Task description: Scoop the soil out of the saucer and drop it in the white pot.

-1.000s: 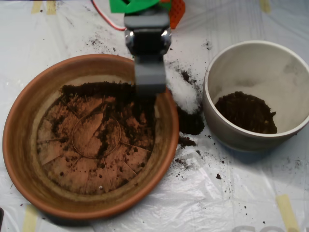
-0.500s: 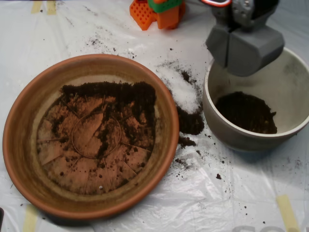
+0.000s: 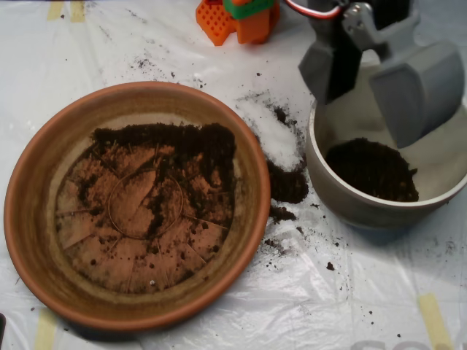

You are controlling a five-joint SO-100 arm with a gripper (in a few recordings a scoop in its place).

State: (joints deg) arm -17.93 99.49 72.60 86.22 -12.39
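The terracotta saucer fills the left half of the overhead view. Dark soil lies thinly over its floor, thickest along the upper right. The white pot stands at the right with a heap of soil inside. My grey scoop hangs over the pot's upper part, its two shells spread wide apart, open, with the pot's pale inner wall showing between them.
Spilled soil and a white powder patch lie between saucer and pot. Loose crumbs dot the plastic sheet. An orange and green arm base sits at the top edge. Tape strips mark the sheet near the bottom corners.
The scoop swung from the saucer's upper right rim over to the pot, then its shells parted from shut to open above the pot.
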